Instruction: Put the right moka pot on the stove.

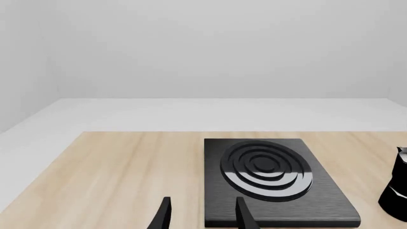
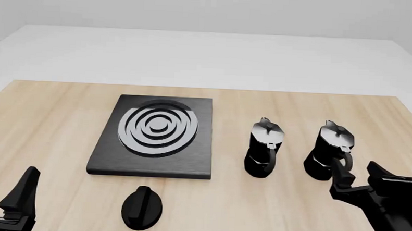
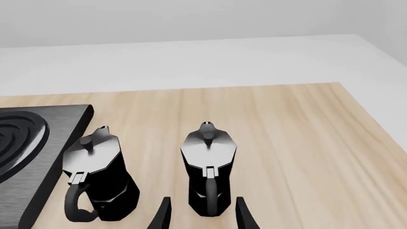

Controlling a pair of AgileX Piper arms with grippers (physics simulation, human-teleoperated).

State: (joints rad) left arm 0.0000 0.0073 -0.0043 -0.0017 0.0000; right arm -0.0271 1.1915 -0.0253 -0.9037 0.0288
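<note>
The right moka pot stands on the table, black with a grey-silver lid, its handle facing me. A near-identical left pot stands beside it. The stove, a black slab with silver rings, lies to their left. My right gripper is open just in front of the right pot's handle, not touching it. In the right wrist view the right pot sits straight ahead of that gripper. My left gripper is open and empty at the near left; in its wrist view it faces the stove.
A small black oval knob lies on the table in front of the stove. The left pot stands between the right pot and the stove's edge. A pot's edge shows in the left wrist view.
</note>
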